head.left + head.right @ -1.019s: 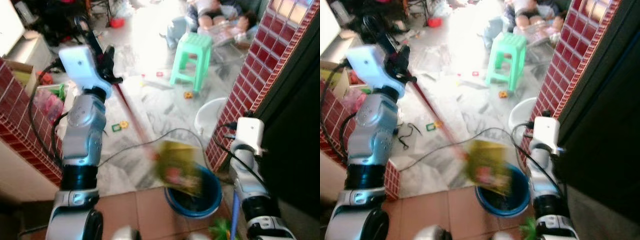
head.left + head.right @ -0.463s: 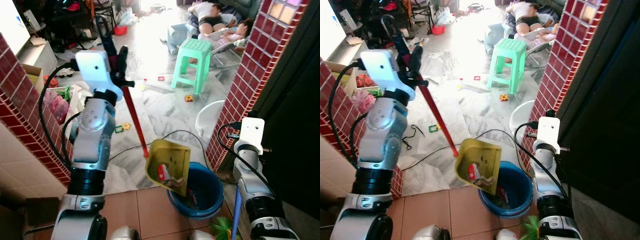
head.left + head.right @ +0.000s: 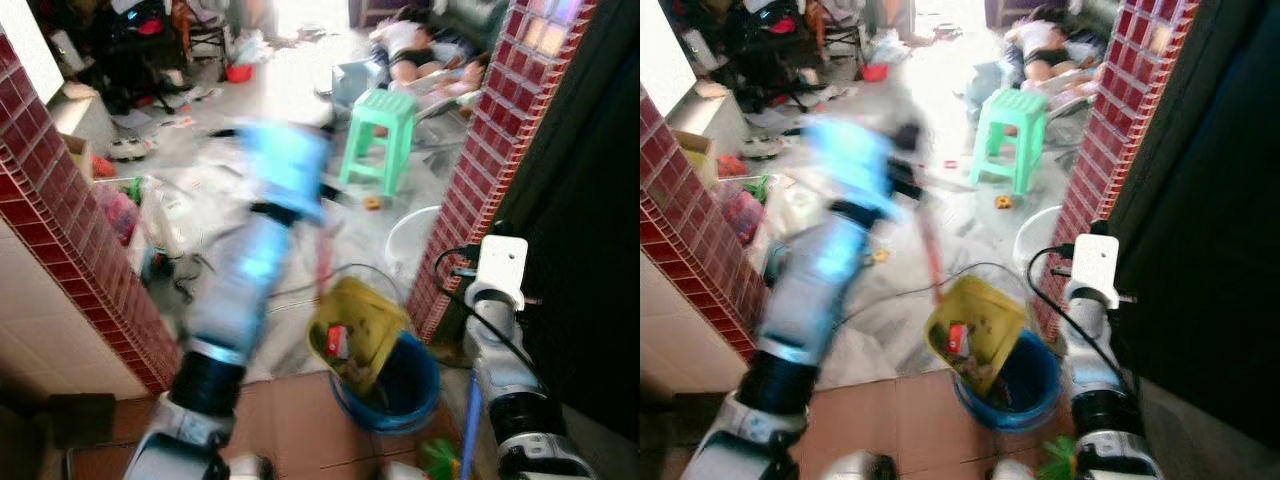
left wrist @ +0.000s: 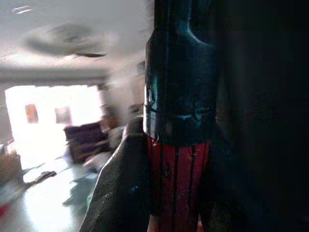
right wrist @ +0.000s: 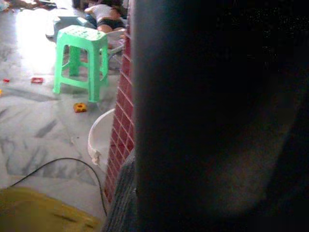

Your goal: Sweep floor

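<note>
A yellow dustpan (image 3: 355, 330) with a long red handle (image 3: 322, 262) hangs tilted over the rim of a blue bucket (image 3: 405, 388), and a scrap of red and white litter (image 3: 338, 342) lies in it. My left gripper (image 3: 322, 200), blurred by motion, is up at the top of the handle. In the left wrist view the red handle (image 4: 176, 181) and its black grip (image 4: 178, 77) sit clamped between the fingers. My right arm (image 3: 498, 330) hangs beside the brick pillar, next to a blue stick (image 3: 468, 430).
Brick pillar (image 3: 480, 170) on the right, low brick wall (image 3: 85, 250) on the left. Green stool (image 3: 388, 130), white basin (image 3: 412, 240), a black cable and small toys lie on the marble floor. People (image 3: 415, 40) lie at the back; clutter at the far left.
My left arm has swung to the right with the handle and is now blurred. The dustpan has shifted slightly right, staying over the bucket. The right arm has moved a little.
</note>
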`<state>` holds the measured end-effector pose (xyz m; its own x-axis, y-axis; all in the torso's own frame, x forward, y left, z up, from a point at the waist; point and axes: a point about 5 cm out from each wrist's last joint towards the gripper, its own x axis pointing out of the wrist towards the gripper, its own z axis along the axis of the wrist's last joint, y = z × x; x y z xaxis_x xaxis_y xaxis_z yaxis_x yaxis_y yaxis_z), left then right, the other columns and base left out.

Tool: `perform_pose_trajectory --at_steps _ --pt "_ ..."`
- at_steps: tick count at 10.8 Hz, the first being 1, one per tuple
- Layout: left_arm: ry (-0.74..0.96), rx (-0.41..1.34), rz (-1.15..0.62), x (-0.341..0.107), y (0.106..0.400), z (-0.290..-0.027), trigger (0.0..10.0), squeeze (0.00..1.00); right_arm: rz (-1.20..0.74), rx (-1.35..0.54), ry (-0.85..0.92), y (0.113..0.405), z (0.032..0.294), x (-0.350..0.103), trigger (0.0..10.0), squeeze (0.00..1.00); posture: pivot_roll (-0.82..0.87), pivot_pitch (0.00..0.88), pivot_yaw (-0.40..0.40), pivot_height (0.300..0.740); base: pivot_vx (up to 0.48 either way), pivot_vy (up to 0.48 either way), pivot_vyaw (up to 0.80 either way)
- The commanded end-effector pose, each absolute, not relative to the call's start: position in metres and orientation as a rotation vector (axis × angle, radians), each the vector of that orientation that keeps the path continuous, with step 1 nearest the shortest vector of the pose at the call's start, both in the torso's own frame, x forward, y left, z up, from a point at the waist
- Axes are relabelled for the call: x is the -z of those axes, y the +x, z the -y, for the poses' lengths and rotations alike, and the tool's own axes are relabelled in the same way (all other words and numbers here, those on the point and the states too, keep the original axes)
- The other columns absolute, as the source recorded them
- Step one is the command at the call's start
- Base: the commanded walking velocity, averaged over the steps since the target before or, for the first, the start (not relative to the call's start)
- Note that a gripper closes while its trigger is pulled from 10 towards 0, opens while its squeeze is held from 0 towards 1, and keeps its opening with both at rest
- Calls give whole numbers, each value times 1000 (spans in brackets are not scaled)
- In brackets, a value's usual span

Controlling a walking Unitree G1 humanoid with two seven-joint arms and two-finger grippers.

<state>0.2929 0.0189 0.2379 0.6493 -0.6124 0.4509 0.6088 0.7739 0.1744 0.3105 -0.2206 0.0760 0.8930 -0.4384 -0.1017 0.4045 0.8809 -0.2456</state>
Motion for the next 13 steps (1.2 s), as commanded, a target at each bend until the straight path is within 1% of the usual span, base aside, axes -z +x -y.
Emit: perform_pose_trajectory --at_steps 1,3,5,7,8,10,11,12,13 --pt "83 776 632 -250 279 -11 10000 0 -106 418 -224 320 213 -88 10000 0 -52 0 23 740 0 0 0" --pt "155 902 696 -252 263 10 10000 0 -100 418 -223 322 213 -90 10000 0 -54 0 23 740 0 0 0" --pt "342 1026 839 -261 242 37 10000 0 -84 413 -225 328 211 -95 10000 0 -56 0 20 740 0 0 0" --pt "350 1033 861 -261 241 41 10000 0 -75 411 -225 331 210 -97 10000 0 -57 0 21 740 0 0 0" --pt "190 960 786 -269 252 38 10000 0 -71 409 -225 332 209 -98 10000 0 -55 0 21 740 0 0 0" --pt "194 940 808 -275 255 37 10000 0 -71 409 -225 333 209 -97 10000 0 -56 0 22 740 0 0 0" --pt "166 882 809 -282 262 30 10000 0 -70 409 -224 334 209 -97 10000 0 -57 0 21 740 0 0 0" --pt "141 783 812 -295 274 17 10000 0 -70 407 -225 334 209 -97 10000 0 -54 0 16 740 0 0 0" --pt "136 614 836 -319 293 -11 10000 0 -73 399 -224 334 208 -96 10000 0 -50 0 15 740 0 0 0"
